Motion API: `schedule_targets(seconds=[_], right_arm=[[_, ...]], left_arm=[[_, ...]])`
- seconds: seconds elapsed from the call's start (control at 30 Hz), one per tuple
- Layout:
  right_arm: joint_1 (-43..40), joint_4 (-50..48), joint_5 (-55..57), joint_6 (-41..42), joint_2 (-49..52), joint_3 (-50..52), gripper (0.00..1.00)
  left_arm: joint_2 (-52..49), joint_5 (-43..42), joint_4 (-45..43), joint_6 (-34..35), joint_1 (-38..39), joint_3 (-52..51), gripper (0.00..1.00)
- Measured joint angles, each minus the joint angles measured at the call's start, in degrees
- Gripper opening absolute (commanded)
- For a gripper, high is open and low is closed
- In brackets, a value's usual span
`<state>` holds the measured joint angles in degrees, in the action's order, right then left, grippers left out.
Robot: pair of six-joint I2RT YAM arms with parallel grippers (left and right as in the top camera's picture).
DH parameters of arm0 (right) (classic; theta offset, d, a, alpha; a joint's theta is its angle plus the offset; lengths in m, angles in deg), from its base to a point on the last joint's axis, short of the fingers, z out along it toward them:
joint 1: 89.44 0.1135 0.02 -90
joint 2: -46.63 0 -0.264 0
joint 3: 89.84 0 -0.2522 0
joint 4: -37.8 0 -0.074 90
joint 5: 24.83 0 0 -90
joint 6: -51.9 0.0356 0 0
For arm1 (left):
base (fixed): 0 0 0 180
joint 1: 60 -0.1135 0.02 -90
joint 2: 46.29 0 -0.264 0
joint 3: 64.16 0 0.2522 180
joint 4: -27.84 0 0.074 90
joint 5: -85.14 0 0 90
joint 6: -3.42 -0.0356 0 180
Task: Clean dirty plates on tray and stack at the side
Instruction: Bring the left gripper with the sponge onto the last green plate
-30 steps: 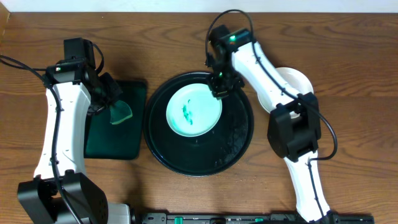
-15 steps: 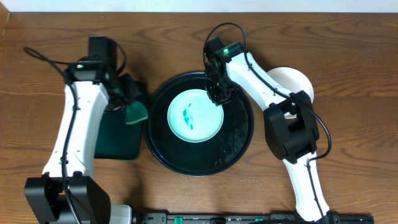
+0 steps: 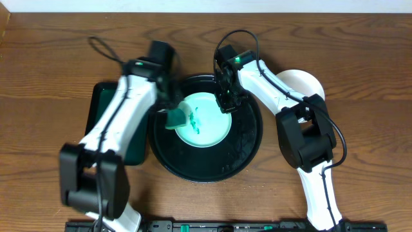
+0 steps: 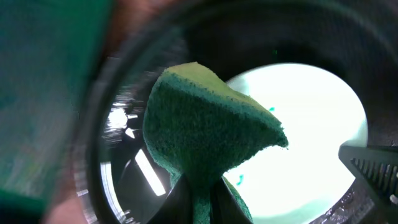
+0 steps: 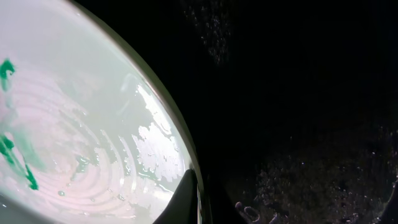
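A: Layout?
B: On my surface (image 3: 360, 51), the tray (image 3: 248, 138) sits centre, a smeared plate (image 3: 207, 129) on it; a second plate (image 3: 308, 82) outside at 2 o'clock.
A: And the grips?
B: Left end effector (image 3: 173, 112) clenches the sponge (image 3: 177, 120) at the plate's 9 o'clock. Right end effector (image 3: 226, 105) at its 1 o'clock rim; grip, I cannot tell.

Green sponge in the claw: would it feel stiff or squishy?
Probably squishy: the green sponge looks pinched into a creased wedge by the left claw. Likely light too, as its free end juts over the plate without drooping.
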<state>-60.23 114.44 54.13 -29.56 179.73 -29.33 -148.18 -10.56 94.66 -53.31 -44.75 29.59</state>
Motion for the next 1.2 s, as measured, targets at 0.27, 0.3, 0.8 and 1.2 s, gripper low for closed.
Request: schedule_targets(seconds=[0.27, 0.3, 0.8, 1.2], right_arm=[[-0.07, -0.17, -0.28, 0.04, -0.02, 0.07, 0.01], [-0.09, -0.33, -0.28, 0.04, -0.02, 0.09, 0.01], [-0.11, -0.59, -0.09, 0.04, -0.11, 0.22, 0.01], [-0.11, -0.59, -0.07, 0.04, -0.11, 0.22, 0.01]], left_arm=[[-13.05, -1.31, -3.98, 5.84, 7.45, 0.04, 0.07], [-13.81, -2.14, -3.78, 6.16, 7.41, 0.66, 0.07], [-16.68, -7.08, -0.39, 1.4, 5.05, 5.42, 0.07], [-17.73, -4.35, -0.52, -0.15, 5.79, 8.24, 0.07]])
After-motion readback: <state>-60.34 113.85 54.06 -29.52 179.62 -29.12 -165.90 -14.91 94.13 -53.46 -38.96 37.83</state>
